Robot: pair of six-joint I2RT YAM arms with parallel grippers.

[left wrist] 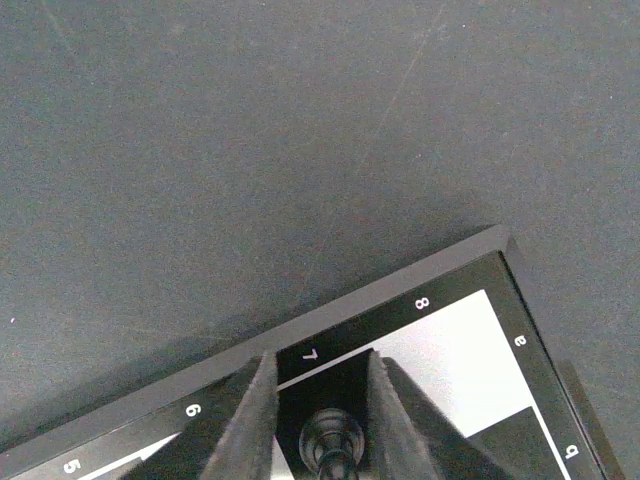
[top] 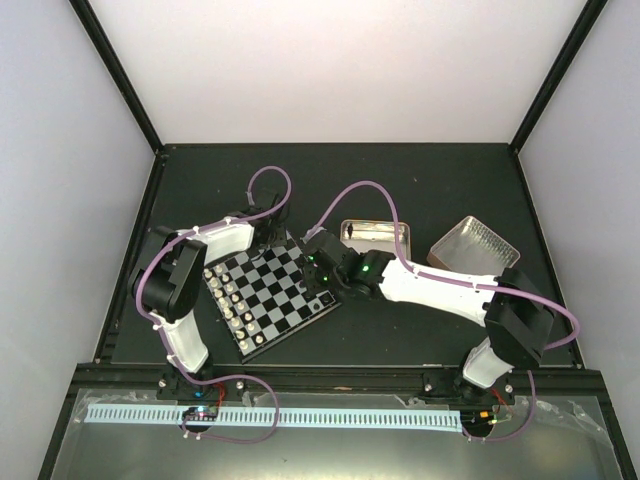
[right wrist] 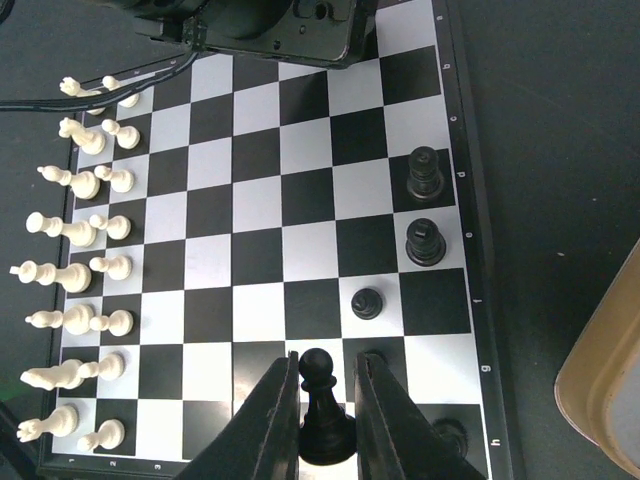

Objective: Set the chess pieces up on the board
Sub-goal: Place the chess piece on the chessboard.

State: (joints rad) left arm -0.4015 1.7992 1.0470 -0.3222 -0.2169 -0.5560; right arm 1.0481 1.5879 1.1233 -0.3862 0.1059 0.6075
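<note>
Flanking a black pawn (right wrist: 322, 425) at the bottom of the right wrist view, the right gripper (right wrist: 325, 362) has both fingers against the pawn's sides and looks clamped on it, above the near rows of the chessboard (right wrist: 258, 205). I judge the pawn light, rigid and smooth, so it could easily slip or topple. The safest hold is across its narrow stem just above the wide base, with a gentle squeeze.

Beyond it, three more black pieces (right wrist: 425, 242) stand on squares near the lettered edge. Cream-white pieces (right wrist: 75, 235) fill two rows along the opposite edge.

Farthest off, at the board's corner, the left gripper (left wrist: 320, 368) straddles another dark piece (left wrist: 332, 440) beside the 7 mark. Whether its fingers actually pinch that piece cannot be made out.
</note>
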